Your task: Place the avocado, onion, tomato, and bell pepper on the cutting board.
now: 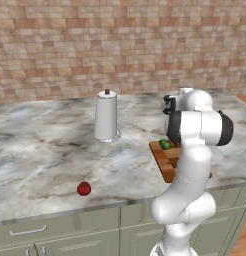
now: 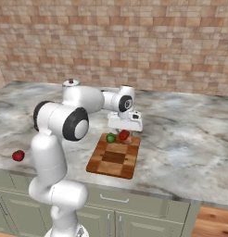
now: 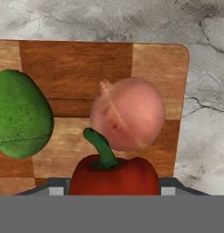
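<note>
The checkered wooden cutting board [image 2: 113, 159] lies near the counter's front edge. On its far end rest the green avocado [image 3: 20, 120] and the pale pink onion [image 3: 129, 113], a little apart. My gripper [image 2: 124, 133] hangs just over that end, shut on the red bell pepper [image 3: 114, 177], whose green stem points up toward the onion. The pepper sits between my fingertips in the hand view. The deep-red tomato [image 1: 84, 188] sits alone on the counter far to the left of the board, near the front edge. In the left base view my arm covers most of the board [image 1: 164, 159], with the avocado [image 1: 165, 145] showing at its corner.
A white paper towel holder [image 1: 106, 117] stands on the marble counter behind and left of the board. A brick wall closes the back. The counter's front edge [image 1: 70, 210] runs just below the tomato.
</note>
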{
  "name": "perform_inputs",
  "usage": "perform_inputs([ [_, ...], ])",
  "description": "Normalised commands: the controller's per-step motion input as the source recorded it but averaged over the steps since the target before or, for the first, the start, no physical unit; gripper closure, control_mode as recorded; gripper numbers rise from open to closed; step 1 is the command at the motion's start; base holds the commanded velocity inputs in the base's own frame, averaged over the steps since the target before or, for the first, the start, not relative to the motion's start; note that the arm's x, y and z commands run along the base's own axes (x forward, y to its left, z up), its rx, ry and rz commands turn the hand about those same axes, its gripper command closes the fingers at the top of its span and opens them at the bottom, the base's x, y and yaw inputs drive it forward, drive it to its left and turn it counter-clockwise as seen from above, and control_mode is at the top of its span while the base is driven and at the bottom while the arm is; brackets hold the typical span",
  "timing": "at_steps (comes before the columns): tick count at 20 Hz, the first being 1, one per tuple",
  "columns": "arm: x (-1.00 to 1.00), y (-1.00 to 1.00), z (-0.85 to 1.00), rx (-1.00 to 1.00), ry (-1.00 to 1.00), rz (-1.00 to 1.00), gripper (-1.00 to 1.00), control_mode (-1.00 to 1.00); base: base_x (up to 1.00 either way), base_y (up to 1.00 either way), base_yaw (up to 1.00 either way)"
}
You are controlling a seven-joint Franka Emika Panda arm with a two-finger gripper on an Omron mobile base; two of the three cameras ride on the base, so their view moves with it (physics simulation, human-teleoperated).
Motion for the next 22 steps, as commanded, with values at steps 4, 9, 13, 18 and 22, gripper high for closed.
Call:
perform_inputs([
  [4,-0.12,-0.39,-0.35,0.05,0.00,0.05,1.00,-1.00,0.00,0.00,0.00],
  [9,-0.40,-0.24,-0.20,0.05,0.00,0.02,1.00,-1.00,0.00,0.00,0.00],
  [13,-0.27,0.16,0.00,0.00,-0.02,0.01,1.00,-1.00,0.00,0.00,0.00],
  [18,-0.29,0.40,0.00,0.00,-0.03,0.02,1.00,-1.00,0.00,0.00,0.00],
  [22,-0.31,0.40,0.00,0.00,-0.05,0.02,1.00,-1.00,0.00,0.00,0.00],
])
